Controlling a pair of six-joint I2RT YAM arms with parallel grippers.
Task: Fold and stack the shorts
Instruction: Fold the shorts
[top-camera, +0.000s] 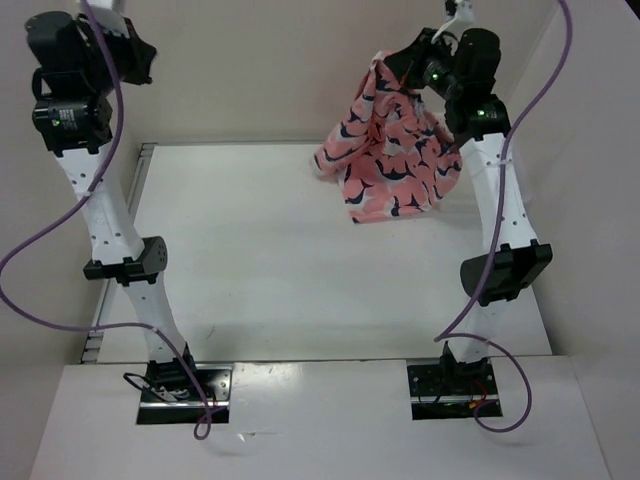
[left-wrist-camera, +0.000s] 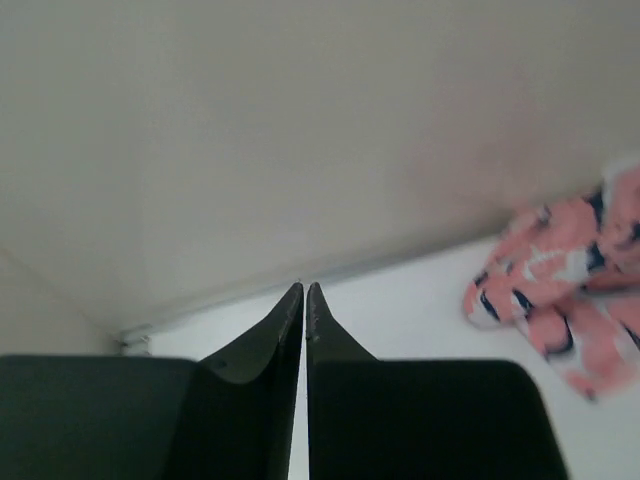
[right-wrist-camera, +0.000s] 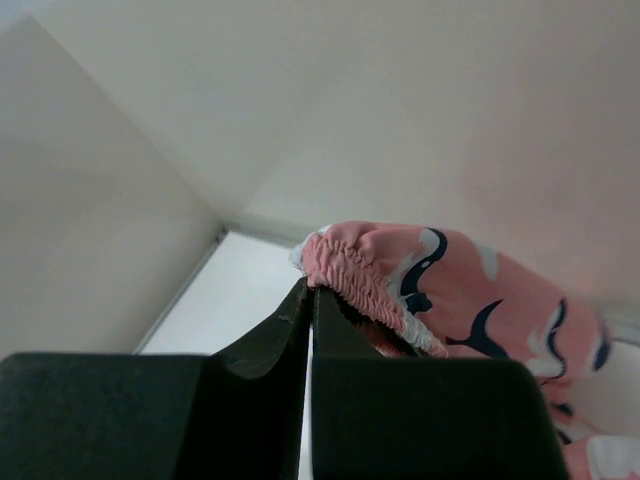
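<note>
Table (top-camera: 280, 270) spans the middle of the top view, and 1 pair of shorts (top-camera: 395, 160) hangs bunched at the upper right, with 0 folds made. My right gripper (right-wrist-camera: 308, 290) is clenched on the elastic waistband. My left gripper (left-wrist-camera: 304, 290), at upper left, is pinched together on nothing, so I judge all folding and stacking is still to do.

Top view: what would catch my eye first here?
The coral-pink shorts with dark whale shapes hang at the far right of the white table, pinched at the elastic waistband by the right gripper. At the far left, the left gripper is held high, shut and empty.
</note>
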